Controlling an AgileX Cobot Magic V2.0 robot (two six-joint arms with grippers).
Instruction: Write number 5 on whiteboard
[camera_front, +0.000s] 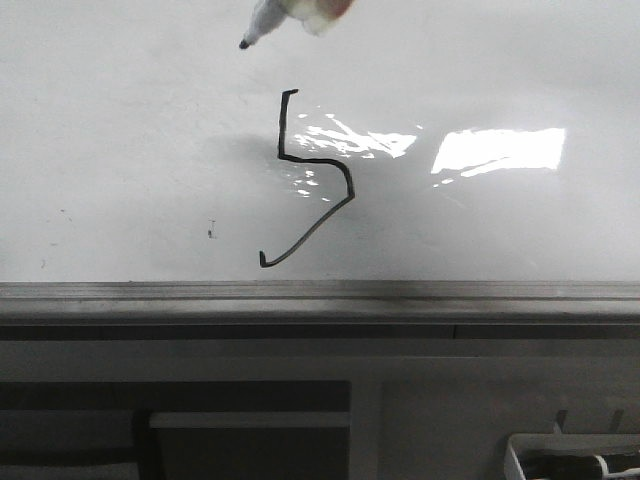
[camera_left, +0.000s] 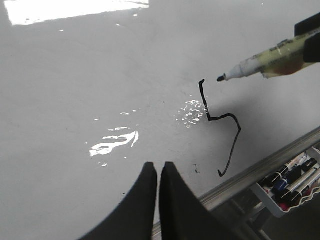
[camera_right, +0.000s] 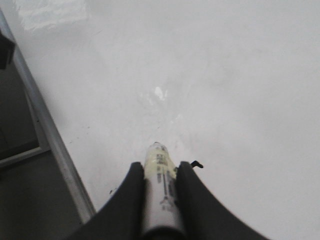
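Black angular number 5 (camera_front: 307, 180) lies on the glossy whiteboard (camera_front: 120, 130) just below the white marker (camera_right: 160, 192) clamped in the right gripper (camera_right: 159, 172), while the left gripper (camera_left: 158, 172) is closed on nothing.

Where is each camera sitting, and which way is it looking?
Front view: looks forward over the whiteboard at the number 5; only the marker pokes in, no arm.
Left wrist view: on the left arm, looking down past the shut left pincer at the board.
Right wrist view: on the right arm, looking along the marker squeezed in the right pincer.
Shared: front and left wrist views both show the 5 and the marker tip.
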